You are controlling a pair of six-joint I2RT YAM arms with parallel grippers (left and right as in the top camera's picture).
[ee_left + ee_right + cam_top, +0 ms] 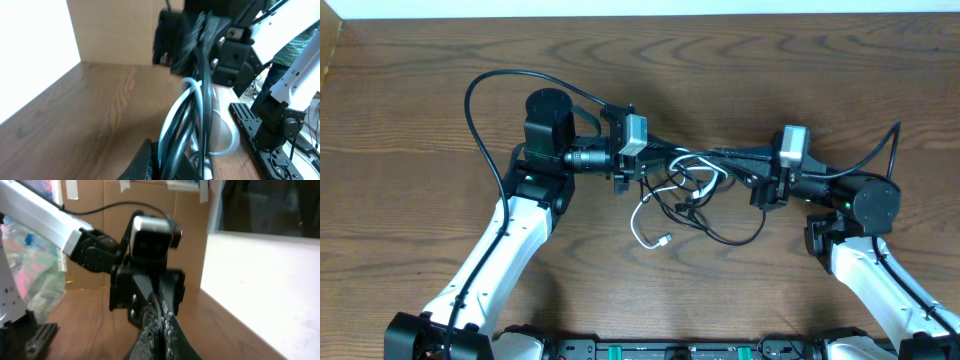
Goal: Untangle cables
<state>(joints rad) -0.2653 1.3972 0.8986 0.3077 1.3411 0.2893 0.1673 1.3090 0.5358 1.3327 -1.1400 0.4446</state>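
A tangle of black and white cables [690, 190] hangs between my two grippers above the table middle. A white cable end with a plug [663, 239] hangs above the wood, and a black loop [735, 237] trails to the right. My left gripper [652, 163] is shut on the cables; the left wrist view shows black and white strands [190, 120] running out of its jaws [172, 162]. My right gripper [740, 158] faces it and is shut on a thin black cable [161, 302] between its fingers [162, 332].
The wooden table [420, 120] runs to a white wall at the back. The left arm's own black cable [480, 100] loops over the table at left. A black rail [670, 350] lies along the front edge.
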